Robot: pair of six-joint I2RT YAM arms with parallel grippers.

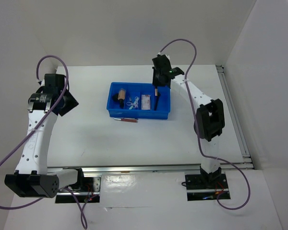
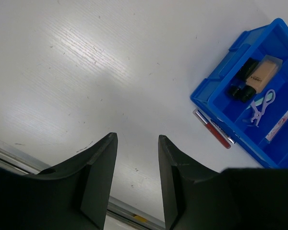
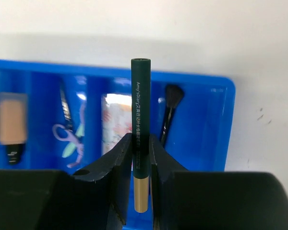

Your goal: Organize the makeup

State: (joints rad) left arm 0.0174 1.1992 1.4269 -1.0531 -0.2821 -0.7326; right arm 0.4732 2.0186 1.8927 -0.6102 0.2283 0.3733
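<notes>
**Pencil held over the tray**

The right end effector (image 3: 140, 143) is clamped on a dark green pencil (image 3: 140, 96) above the right end of the blue tray (image 3: 216, 120). Inside the tray lie a tan stub (image 2: 261, 76), a lilac plastic piece (image 2: 261, 106), a pinkish packet (image 2: 281, 123) and a black-tipped brush (image 3: 170, 103). A slim red tube (image 2: 216, 130) lies on the table (image 2: 86, 72) just beside the tray's near wall. The left end effector (image 2: 138, 143) hangs apart and empty, well left of the tray.
</notes>
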